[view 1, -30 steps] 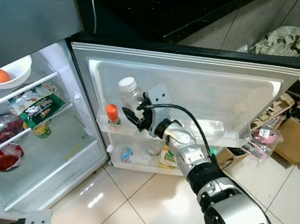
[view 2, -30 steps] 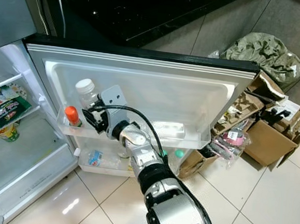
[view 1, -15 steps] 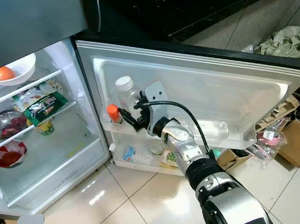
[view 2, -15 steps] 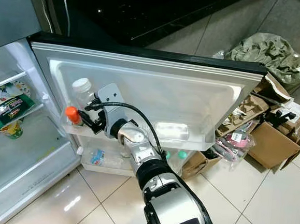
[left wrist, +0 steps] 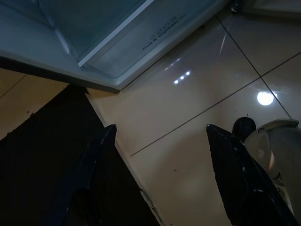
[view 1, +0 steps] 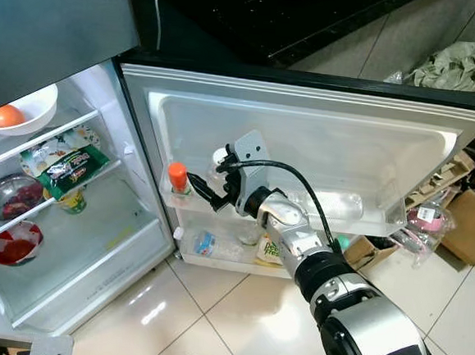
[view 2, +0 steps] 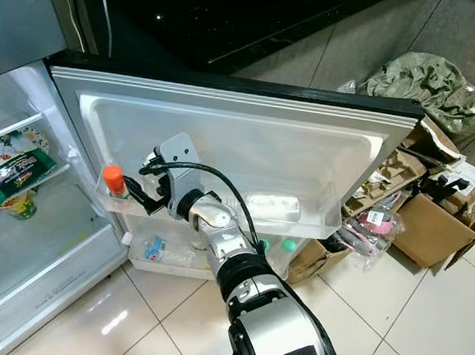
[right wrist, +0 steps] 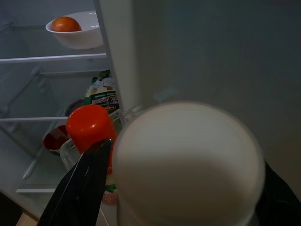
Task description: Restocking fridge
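Observation:
My right gripper (view 1: 206, 195) reaches to the open fridge door's upper shelf (view 1: 357, 220) and is shut on a clear bottle with a white cap (view 1: 220, 154). The bottle stands low inside the shelf, just beside an orange-capped bottle (view 1: 177, 177). In the right wrist view the white cap (right wrist: 188, 160) sits between my two black fingers (right wrist: 80, 188), with the orange cap (right wrist: 89, 127) beside it. My left gripper (left wrist: 160, 155) hangs idle over the floor tiles, open with nothing between its fingers.
The lower door shelf (view 1: 216, 246) holds small packets. Inside the fridge are a white bowl with an orange (view 1: 12, 114), snack packs (view 1: 62, 162), a metal bowl (view 1: 5, 196) and a red bowl (view 1: 14, 246). Cardboard boxes (view 1: 464, 220) crowd the floor at the right.
The white-capped bottle now sits lower in the upper door shelf, next to the orange-capped bottle. The camera shifted slightly a second ago.

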### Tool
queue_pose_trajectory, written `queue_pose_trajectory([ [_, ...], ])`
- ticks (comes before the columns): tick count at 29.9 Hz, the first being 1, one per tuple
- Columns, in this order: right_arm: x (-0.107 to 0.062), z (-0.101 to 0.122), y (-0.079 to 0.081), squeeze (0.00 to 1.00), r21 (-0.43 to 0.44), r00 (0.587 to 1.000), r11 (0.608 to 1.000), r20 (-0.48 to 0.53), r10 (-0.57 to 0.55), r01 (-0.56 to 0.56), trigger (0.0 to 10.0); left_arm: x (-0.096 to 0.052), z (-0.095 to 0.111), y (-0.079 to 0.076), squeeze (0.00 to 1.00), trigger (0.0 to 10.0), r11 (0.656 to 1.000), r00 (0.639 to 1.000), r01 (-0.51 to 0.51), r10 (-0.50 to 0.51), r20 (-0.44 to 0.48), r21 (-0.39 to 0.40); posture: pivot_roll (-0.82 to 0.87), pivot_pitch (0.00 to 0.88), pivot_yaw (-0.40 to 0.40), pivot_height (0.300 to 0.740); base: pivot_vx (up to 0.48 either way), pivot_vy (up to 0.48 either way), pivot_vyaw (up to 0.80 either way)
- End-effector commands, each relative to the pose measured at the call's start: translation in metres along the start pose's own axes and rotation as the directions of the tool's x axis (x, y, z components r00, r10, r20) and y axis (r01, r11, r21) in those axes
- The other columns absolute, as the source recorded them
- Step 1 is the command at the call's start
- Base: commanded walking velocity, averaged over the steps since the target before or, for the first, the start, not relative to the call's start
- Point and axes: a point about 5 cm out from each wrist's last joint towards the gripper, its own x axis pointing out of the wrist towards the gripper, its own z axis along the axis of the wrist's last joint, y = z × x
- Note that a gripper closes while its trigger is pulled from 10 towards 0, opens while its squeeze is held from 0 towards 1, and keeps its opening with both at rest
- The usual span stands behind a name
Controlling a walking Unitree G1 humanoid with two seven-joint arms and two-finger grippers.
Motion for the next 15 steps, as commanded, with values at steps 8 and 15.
queue_pose_trajectory([
  [8,-0.021,-0.004,-0.004,0.0,0.115,0.991,0.993,0.119,-0.055,0.041,10.0,-0.002,-0.016,-0.005,0.0,10.0,1.0,0.997,0.018,-0.017,-0.077,0.006,0.15,0.321,-0.028,0.71,0.0,0.0,0.0],
  [15,-0.05,-0.02,0.001,0.0,0.086,0.997,0.996,0.075,0.018,-0.025,10.0,0.003,-0.014,-0.009,0.0,10.0,1.0,0.997,0.029,-0.028,-0.075,0.005,0.11,0.319,-0.028,0.71,0.0,0.0,0.0],
])
